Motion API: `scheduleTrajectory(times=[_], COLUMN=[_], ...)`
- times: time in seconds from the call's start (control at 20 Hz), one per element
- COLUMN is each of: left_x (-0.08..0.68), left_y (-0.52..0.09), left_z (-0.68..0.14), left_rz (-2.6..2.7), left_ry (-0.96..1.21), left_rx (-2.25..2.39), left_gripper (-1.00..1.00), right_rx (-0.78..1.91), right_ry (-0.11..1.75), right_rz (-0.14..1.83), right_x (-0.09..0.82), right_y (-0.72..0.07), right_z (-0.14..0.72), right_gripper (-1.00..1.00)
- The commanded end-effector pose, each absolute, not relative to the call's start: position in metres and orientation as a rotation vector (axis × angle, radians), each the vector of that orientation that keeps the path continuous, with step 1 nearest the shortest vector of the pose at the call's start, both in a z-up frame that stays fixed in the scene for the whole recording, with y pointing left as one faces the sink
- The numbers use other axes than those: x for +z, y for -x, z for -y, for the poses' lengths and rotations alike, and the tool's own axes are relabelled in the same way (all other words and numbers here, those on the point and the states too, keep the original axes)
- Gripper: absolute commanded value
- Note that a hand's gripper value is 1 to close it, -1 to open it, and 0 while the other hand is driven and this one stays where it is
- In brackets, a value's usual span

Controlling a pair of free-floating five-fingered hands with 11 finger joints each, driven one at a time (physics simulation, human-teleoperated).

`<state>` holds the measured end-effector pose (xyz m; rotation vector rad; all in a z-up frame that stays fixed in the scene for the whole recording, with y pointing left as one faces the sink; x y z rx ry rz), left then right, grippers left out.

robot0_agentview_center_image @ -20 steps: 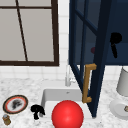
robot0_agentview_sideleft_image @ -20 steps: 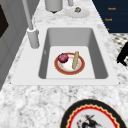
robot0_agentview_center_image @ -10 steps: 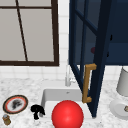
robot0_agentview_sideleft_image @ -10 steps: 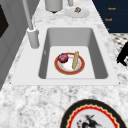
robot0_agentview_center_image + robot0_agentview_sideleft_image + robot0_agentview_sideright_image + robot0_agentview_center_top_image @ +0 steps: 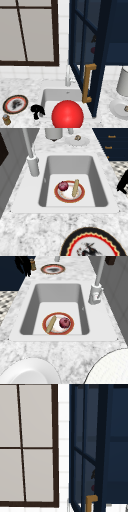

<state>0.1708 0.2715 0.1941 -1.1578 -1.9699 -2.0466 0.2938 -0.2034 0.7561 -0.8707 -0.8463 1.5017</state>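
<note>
My left hand (image 5: pixel 37 110) was matte black all over, with no markings, seams or screws that I could make out. It had a human-like shape, slim dark fingers running out from a rounded palm. It ended cleanly at the wrist, with no arm, sleeve or cable behind it, and looked like a flat dark silhouette.

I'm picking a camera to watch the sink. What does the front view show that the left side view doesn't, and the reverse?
Front view: the window, the open blue cabinet door with its wooden handle, and a red ball.
Left side view: the inside of the sink, where a rimmed plate carries a red round thing and a tan stick.
Both: the faucet, the patterned plate, the white plate and a black hand, the left hand in the front view.
</note>
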Motion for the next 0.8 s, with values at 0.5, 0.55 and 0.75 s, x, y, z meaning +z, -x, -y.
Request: scheduleTrajectory(times=[0.5,0.55,0.75], left_x=[0.194,0.194,0.194], left_y=[-0.171,-0.171,-0.171], left_z=[-0.272,-0.272,-0.272], left_rz=[1.97,1.97,1.97], left_ry=[1.158,1.158,1.158], left_rx=[-2.047,-2.047,-2.047], left_gripper=[0.0,0.0,0.0], right_rx=[1.544,1.538,1.543], right_ry=[0.767,0.768,0.756], right_rz=[0.717,0.707,0.693], right_x=[0.739,0.737,0.724], right_y=[-0.325,-0.327,-0.337], right_z=[0.185,0.182,0.179], right_gripper=[-1.0,-1.0,-1.0])
